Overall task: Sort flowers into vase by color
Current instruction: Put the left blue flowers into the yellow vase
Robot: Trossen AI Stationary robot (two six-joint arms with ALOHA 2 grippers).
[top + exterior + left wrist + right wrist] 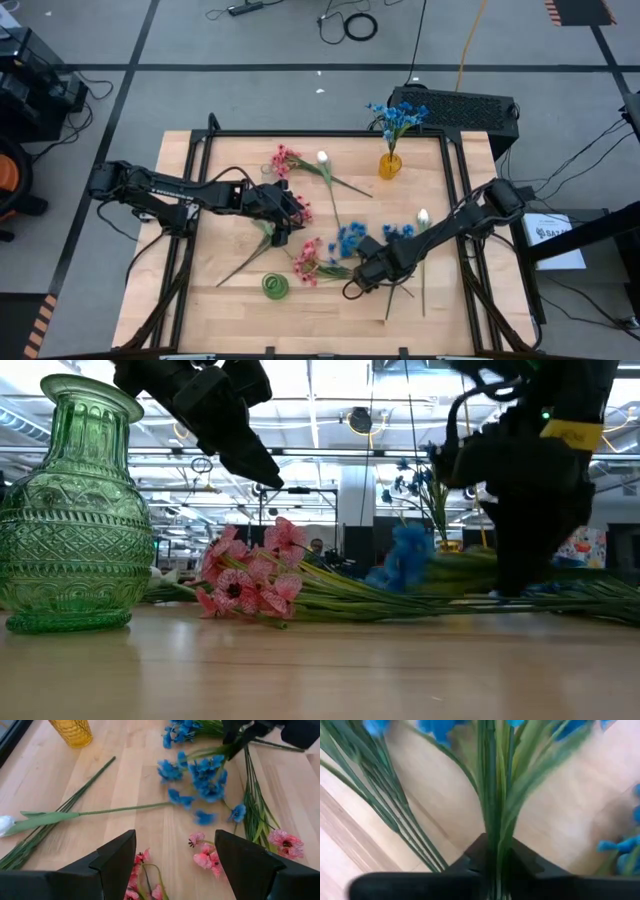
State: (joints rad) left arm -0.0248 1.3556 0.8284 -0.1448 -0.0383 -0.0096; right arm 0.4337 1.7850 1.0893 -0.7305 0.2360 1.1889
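Note:
Several flowers lie on the wooden table (230, 300): pink sprigs (310, 262) (245, 582), blue sprigs (350, 238) (202, 772) and white ones (323, 158) (423, 216). A yellow vase (390, 165) at the far side holds blue flowers (397, 118). Near the front edge stands a green glass vase (275, 287) (75, 510). My right gripper (362, 272) (495, 847) is down at the table, shut on the green stems of a blue sprig. My left gripper (287, 218) (175, 855) hovers open above pink blossoms (205, 855), touching nothing. My right gripper pinches the bundled green stems (495, 827) of a blue sprig between its two fingers, a little way below the blossoms. The fingers come from above, pointing steeply down. The sprig still lies along the table, blossoms (202, 772) toward the left arm.
Loose stems and grass-like leaves (405, 290) spread around the right gripper. A long white-tipped stem (90, 812) lies across the table's middle. A black box (455, 105) sits behind the far edge. Bare wood shows along the near edge.

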